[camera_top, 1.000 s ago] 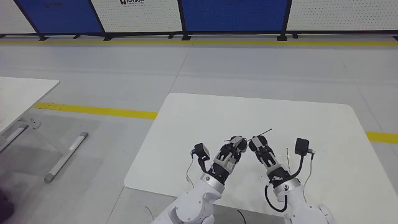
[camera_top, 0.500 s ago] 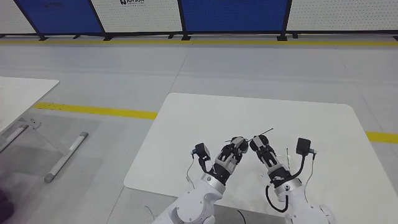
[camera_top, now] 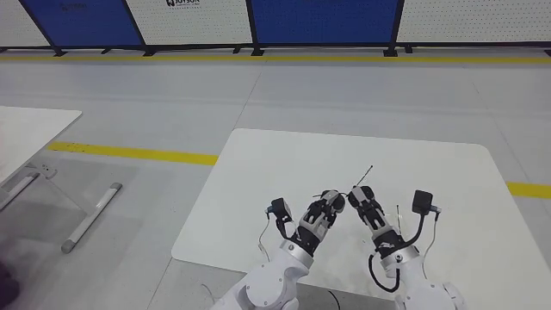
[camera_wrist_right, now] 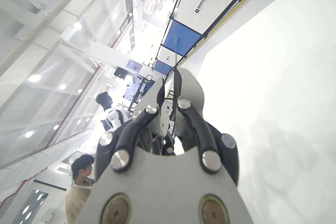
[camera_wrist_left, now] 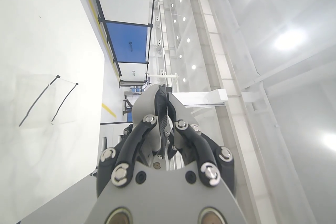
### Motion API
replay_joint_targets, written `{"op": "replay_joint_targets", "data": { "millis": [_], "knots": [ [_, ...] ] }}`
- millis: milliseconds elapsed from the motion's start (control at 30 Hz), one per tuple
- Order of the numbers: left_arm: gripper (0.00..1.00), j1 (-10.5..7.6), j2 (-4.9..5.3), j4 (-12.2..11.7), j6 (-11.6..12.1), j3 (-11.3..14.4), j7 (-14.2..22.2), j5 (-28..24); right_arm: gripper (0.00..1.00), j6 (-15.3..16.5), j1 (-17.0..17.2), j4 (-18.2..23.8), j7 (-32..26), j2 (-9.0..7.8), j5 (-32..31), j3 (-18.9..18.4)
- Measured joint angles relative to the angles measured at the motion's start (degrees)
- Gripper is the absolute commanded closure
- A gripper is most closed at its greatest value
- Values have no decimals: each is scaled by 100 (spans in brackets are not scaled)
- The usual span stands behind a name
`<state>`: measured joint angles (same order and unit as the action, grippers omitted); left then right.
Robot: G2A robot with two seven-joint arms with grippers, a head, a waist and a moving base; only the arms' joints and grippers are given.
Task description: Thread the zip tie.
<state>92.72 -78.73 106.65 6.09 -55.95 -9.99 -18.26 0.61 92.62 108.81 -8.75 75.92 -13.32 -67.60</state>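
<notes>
A thin black zip tie sticks out of my right gripper, its free end slanting up toward the far right of the white table. In the right wrist view the gripper is slightly open around the zip tie, which runs on past the fingertips. My left gripper stands close beside the right one, near the table's front edge. In the left wrist view it is shut, pads pressed together; I cannot tell if anything is pinched between them.
Two spare black zip ties lie side by side on a clear sheet on the table, on the right arm's far side. Bare tabletop stretches toward the far edge. Another white table stands off to the left.
The zip tie's free end has swung from pointing rightward to pointing more steeply toward the far edge. Both grippers stayed close together; the left stayed shut, but the right has begun to open.
</notes>
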Motion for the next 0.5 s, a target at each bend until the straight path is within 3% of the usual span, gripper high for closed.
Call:
{"op": "replay_joint_targets", "data": {
  "millis": [267, 367, 500],
  "knots": [
    [100, 8, 5, -5, -21, 16, 35, 118, 84, -34, 1, 15, 26, -7, -13, -39],
    [100, 22, 11, 13, -28, 17, 70, 162, 98, -49, 0, 21, 15, -10, -8, -56],
    [100, 31, 14, 22, -17, 9, 87, 173, 100, -29, -2, 23, 13, -13, -11, -57]
  ]
}}
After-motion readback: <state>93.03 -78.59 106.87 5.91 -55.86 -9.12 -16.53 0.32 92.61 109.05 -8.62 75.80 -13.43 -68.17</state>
